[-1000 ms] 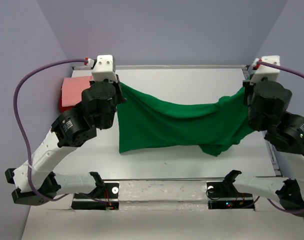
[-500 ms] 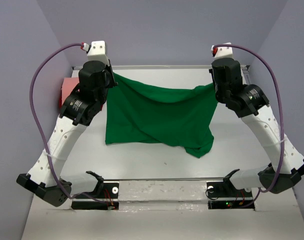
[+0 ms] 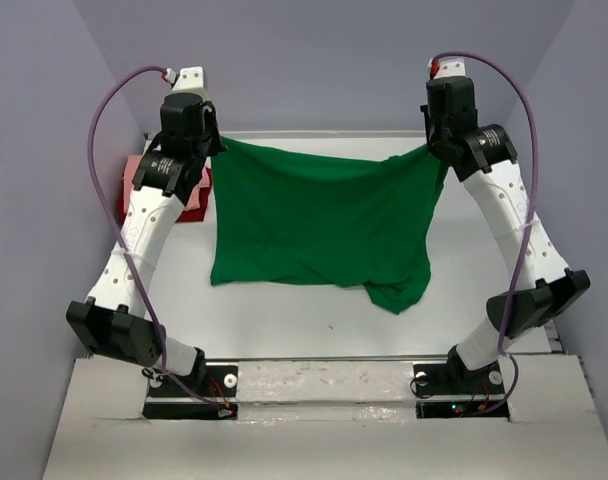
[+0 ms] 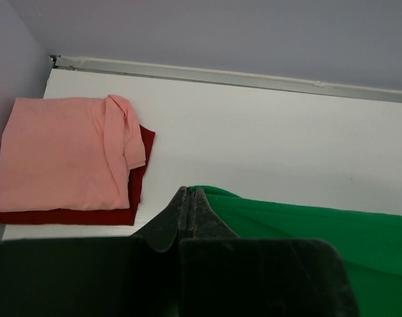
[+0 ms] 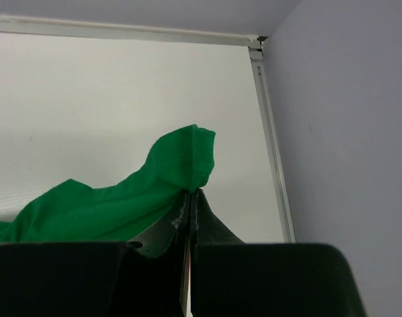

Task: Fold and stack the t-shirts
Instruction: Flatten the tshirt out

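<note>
White tabletop [image 3: 284,320] fills the middle of the overhead view, matte and evenly lit. There's one small dark speck [image 3: 331,325] on it, low and centre. Along the far edge runs a pale trim strip [image 3: 324,133], and the left wrist view picks it up too, crossing the upper part of the frame. Behind it rises the lavender-grey back wall [image 3: 314,60], with matching side walls at the left [image 3: 34,200] and right [image 3: 594,150]. In the right wrist view a thin metal rail [image 5: 270,132] lines the tabletop's right edge and meets the strip at the corner, upper right. At the bottom of the overhead view lies a brushed metal plate [image 3: 324,378].
</note>
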Robot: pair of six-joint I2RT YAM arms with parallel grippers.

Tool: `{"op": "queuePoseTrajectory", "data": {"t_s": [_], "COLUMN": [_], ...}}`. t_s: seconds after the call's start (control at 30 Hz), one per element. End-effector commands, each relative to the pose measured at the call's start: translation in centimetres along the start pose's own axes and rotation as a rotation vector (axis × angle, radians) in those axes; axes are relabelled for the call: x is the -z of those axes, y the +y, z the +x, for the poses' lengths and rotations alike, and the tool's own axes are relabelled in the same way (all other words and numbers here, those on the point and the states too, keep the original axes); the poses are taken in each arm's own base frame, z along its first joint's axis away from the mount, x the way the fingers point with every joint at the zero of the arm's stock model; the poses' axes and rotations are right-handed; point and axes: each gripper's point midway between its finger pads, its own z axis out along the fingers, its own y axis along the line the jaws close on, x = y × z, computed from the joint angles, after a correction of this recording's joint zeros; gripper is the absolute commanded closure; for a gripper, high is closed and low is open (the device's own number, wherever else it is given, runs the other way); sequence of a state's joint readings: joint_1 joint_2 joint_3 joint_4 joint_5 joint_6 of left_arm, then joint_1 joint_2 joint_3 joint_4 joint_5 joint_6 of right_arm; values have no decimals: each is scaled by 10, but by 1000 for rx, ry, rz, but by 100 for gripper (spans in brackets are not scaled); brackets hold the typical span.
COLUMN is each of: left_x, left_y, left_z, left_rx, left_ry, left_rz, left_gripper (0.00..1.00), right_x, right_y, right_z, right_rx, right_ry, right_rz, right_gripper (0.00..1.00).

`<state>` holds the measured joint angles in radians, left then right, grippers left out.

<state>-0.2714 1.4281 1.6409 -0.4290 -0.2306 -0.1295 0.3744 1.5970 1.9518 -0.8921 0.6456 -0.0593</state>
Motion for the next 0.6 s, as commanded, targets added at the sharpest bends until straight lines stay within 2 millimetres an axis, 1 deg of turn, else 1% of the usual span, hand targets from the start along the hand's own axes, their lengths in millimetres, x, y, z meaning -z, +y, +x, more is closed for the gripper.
{"op": "queuePoseTrajectory", "data": {"t_s": [0.0, 0.03, 0.07, 0.1, 0.13, 0.17, 0.2, 0.23, 0.27, 0.3, 0.33, 0.37, 0.4, 0.43, 0.47, 0.5, 0.53, 0.57], "left_x": [-13, -16, -26, -31, -36, -48, -55, -71, -80, -87, -93, -106, -112, -116, -121, -139, -141, -158], "left_y": [-2, -1, 1, 2, 9, 11, 11, 14, 15, 15, 14, 15, 17, 17, 18, 25, 25, 29], "left_z": [-28, -32, -26, -27, -32, -26, -23, -17, -14, -11, -13, -5, -3, -11, -11, 1, -6, 10], "left_rx": [26, 24, 24, 26, 35, 34, 32, 24, 25, 25, 26, 20, 19, 24, 24, 24, 25, 21], "left_ry": [-68, -75, -56, -54, -64, -46, -39, -16, 0, 13, 10, 26, 28, 11, 16, 52, 50, 91], "left_rz": [28, 21, 14, 21, 10, 4, 7, 2, 2, -3, 4, 2, -5, 0, 3, -11, -8, -18], "left_gripper": [100, 100, 100, 100, 100, 100, 100, 100, 100, 100, 100, 100, 100, 100, 100, 100, 100, 100], "right_x": [-22, -31, -42, -57, -64, -73, -91, -93, -101, -109, -119, -126, -131, -143, -142, -150, -153, -159], "right_y": [1, 8, 5, 17, 19, 16, 26, 23, 24, 26, 38, 44, 48, 53, 55, 61, 66, 66], "right_z": [-26, -26, -25, -27, -29, -30, -25, -37, -37, -34, -30, -26, -22, -13, -14, -8, -5, -1], "right_rx": [-78, -78, -82, -76, -79, -87, -78, -101, -114, -119, -109, -105, -100, -98, -99, -93, -90, -91], "right_ry": [-31, -21, -10, -3, -1, -1, 25, -3, 5, 16, 32, 43, 54, 80, 78, 93, 100, 112], "right_rz": [-44, -71, -63, -105, -115, -114, -136, -148, -161, -175, -205, -216, -218, -232, -245, -250, -265, -268], "right_gripper": [100, 100, 100, 100, 100, 100, 100, 100, 100, 100, 100, 100, 100, 100, 100, 100, 100, 100]}}
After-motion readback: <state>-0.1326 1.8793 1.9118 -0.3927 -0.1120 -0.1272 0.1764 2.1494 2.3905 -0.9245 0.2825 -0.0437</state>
